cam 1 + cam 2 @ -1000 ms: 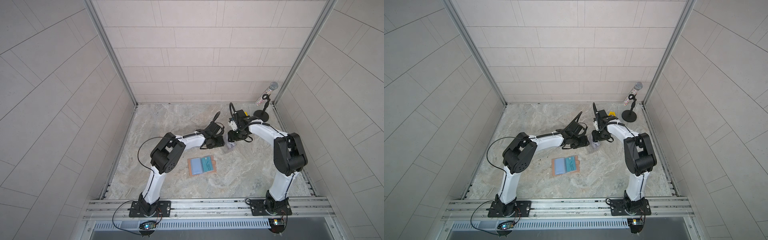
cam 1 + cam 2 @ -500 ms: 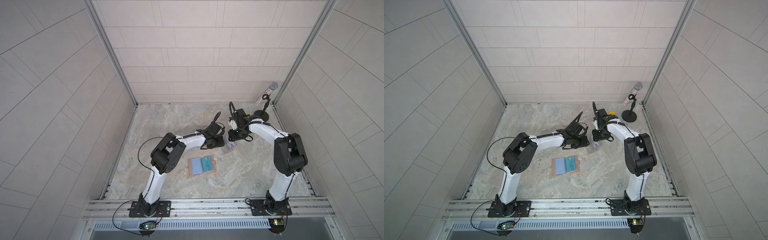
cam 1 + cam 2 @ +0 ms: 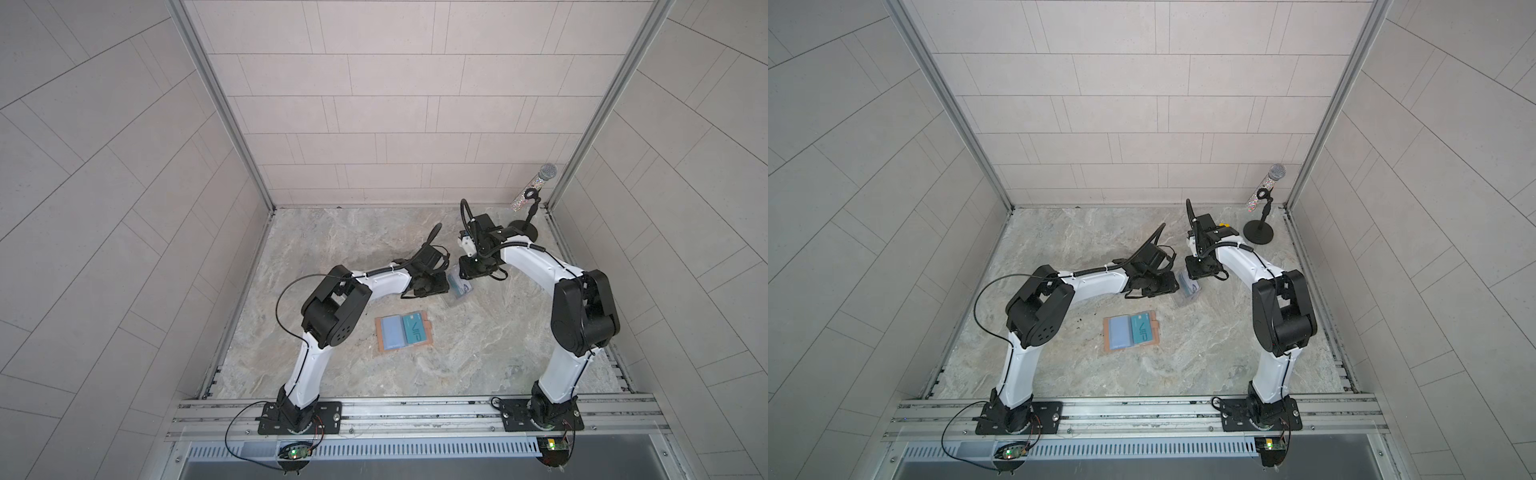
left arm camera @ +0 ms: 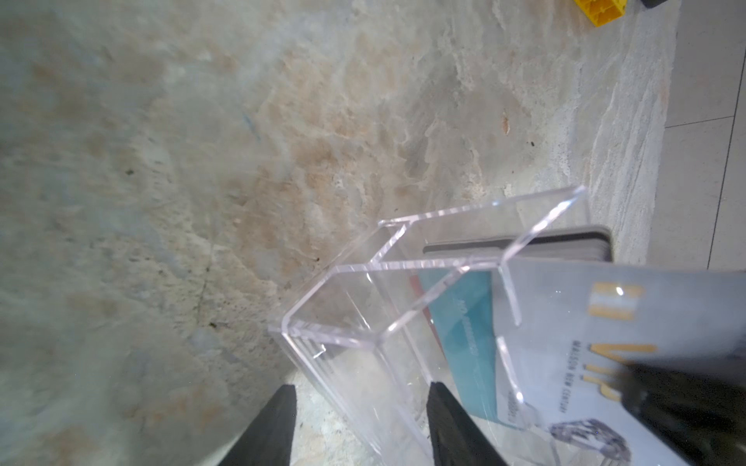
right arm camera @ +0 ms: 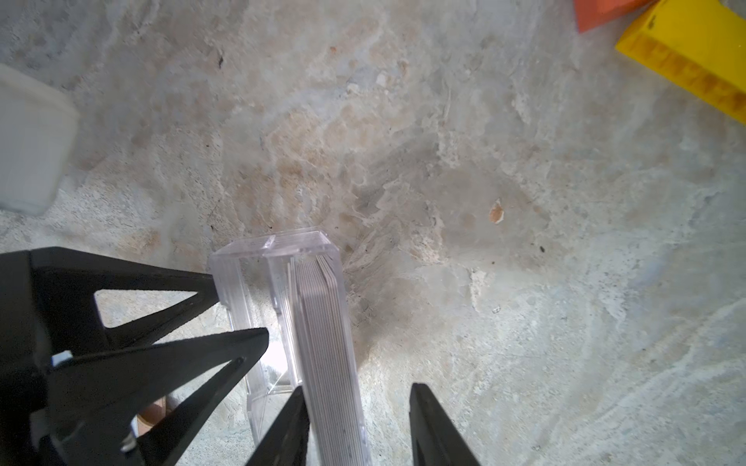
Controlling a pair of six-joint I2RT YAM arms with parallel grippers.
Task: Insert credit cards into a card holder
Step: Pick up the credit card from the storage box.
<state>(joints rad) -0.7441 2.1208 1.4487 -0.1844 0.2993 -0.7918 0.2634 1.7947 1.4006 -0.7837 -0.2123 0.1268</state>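
Left fingers clasping the clear box, right fingers apart around the credit cards standing in it, card holder lying open on the worktop near the box

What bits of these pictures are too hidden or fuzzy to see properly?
Right wrist view: the credit cards in the clear box show only edges, too thin to count.
Left wrist view: the pale card is cut by the picture edge; a dark blur covers one corner.
Both top views: small print inside the card holder is too tiny.
Right wrist view: the orange block and yellow block are cut by edges.
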